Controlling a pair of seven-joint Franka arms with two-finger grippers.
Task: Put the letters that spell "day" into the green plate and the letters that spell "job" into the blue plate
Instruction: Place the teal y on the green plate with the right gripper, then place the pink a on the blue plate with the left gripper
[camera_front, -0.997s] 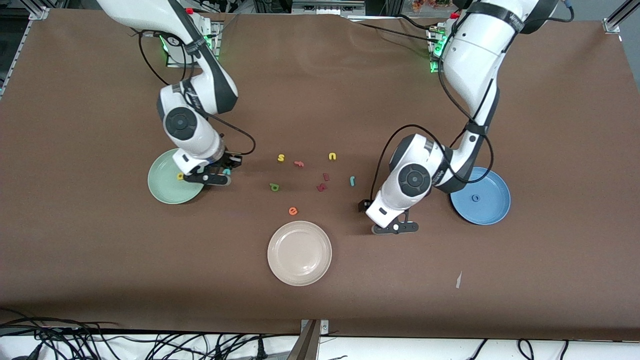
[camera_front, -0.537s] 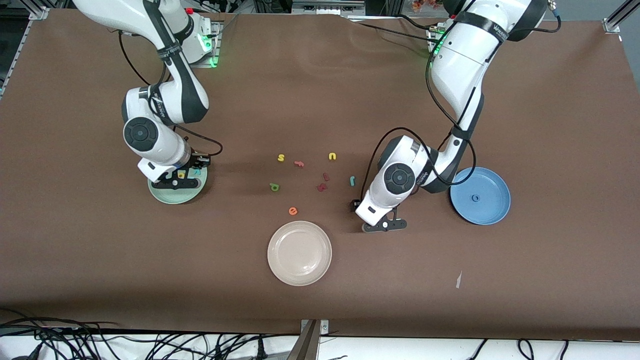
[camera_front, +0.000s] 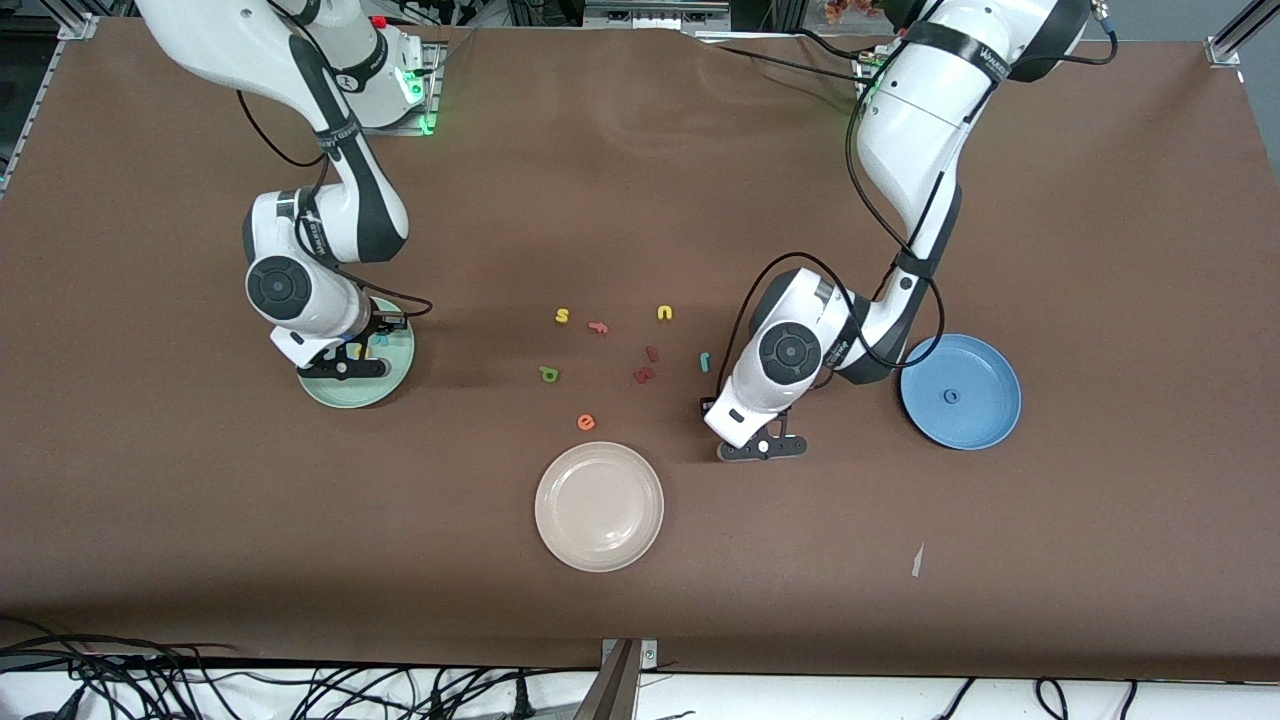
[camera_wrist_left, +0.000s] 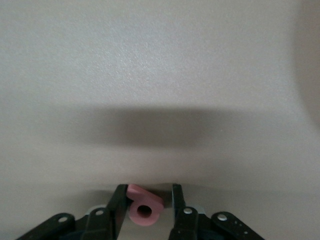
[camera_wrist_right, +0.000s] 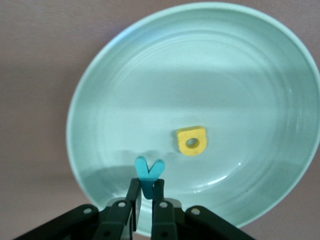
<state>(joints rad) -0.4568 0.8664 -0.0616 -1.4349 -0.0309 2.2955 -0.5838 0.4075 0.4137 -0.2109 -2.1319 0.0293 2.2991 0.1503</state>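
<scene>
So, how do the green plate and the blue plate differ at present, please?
The green plate holds a yellow d; the blue plate holds a small blue ring. The right hand holds the y over the green plate; the left hand is over the table, not the blue plate. Both are round, shallow-rimmed.

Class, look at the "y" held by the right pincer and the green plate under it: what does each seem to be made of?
The "y": probably foam, matte, thick with soft cut edges. The green plate: likely glazed ceramic or hard plastic; it is glossy, with faint rings and soft reflections.
</scene>
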